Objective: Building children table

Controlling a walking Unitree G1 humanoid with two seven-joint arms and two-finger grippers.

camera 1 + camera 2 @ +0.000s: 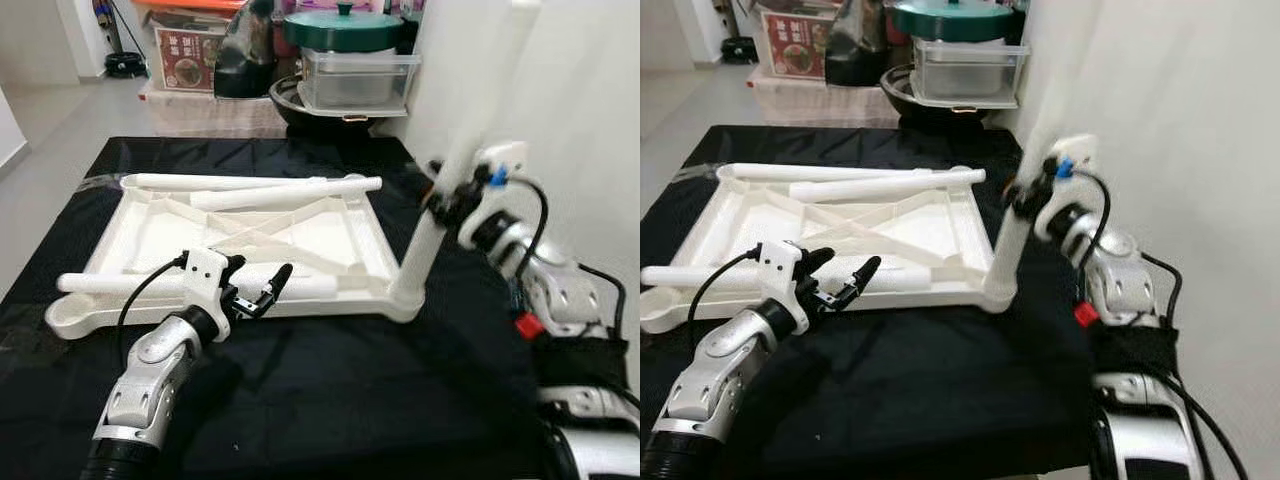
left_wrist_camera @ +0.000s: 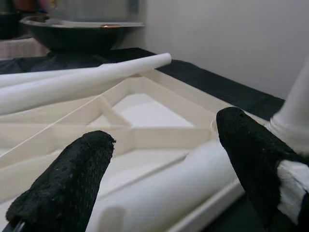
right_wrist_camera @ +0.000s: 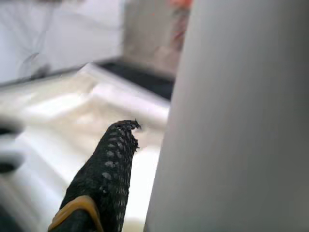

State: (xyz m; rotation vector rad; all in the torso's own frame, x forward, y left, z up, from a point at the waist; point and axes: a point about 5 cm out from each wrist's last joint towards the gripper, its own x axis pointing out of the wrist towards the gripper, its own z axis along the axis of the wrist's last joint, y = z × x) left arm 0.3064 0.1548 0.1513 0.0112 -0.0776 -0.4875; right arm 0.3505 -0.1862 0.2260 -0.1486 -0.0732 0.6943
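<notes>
Black cloth covers the work surface; white wall on the robot's right, household clutter behind.

Right gripper: clamped around the upright white leg, roughly at mid-height. In the right wrist view one black finger lies alongside the leg's pale shaft. The leg stands tilted slightly, its foot seated in the near right corner socket of the tabletop.

Left gripper: fingers spread apart, holding nothing, poised just at the near rim of the tabletop. In the left wrist view both fingertips flank a loose white leg that lies along the near edge inside the tray-like underside; contact with it cannot be told.

Tabletop: white, upside down on the cloth, ribbed underside facing up, diagonal braces visible. Two more loose legs lie across its far side, one resting on the rim, its end pointing to the robot's right.

Background: a clear plastic box carrying a dark green lidded pot, a dark bowl under it, and a printed carton to the left, on a pink-covered stand beyond the cloth.
</notes>
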